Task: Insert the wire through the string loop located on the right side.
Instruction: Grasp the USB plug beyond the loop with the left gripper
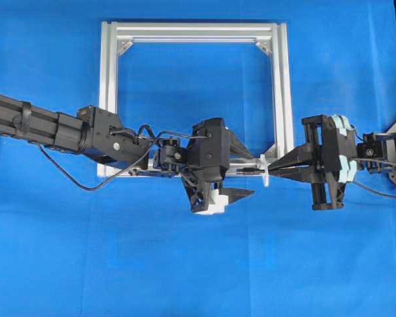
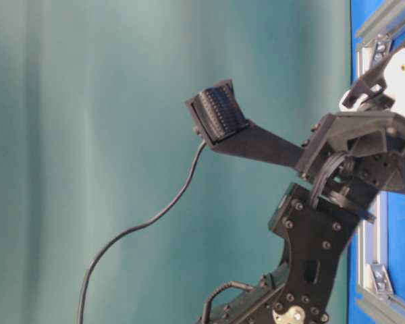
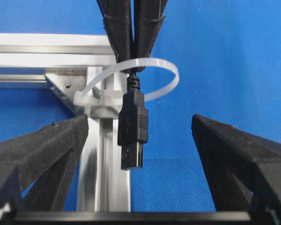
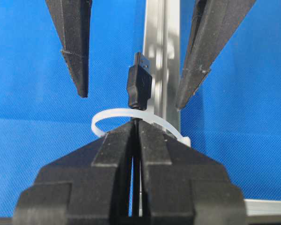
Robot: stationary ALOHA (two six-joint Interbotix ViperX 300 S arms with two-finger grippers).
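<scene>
The wire ends in a black-and-metal plug point(image 3: 132, 124). That plug point(image 4: 139, 84) sticks out past the white string loop point(image 4: 99, 123), and the thin cable behind it runs through the loop. My right gripper point(image 4: 133, 125) is shut on the cable just behind the loop point(image 3: 175, 77). My left gripper point(image 3: 139, 123) is open, one finger on each side of the plug and neither touching it. In the overhead view the plug point(image 1: 249, 170) lies between the left gripper point(image 1: 253, 175) and the right gripper point(image 1: 272, 169), at the loop point(image 1: 265, 173) on the frame's lower right corner.
The silver aluminium frame point(image 1: 284, 86) lies on the blue cloth, and both arms meet over its near bar. In the table-level view a thin black cable point(image 2: 155, 216) hangs down from a ribbed wrist camera point(image 2: 219, 111).
</scene>
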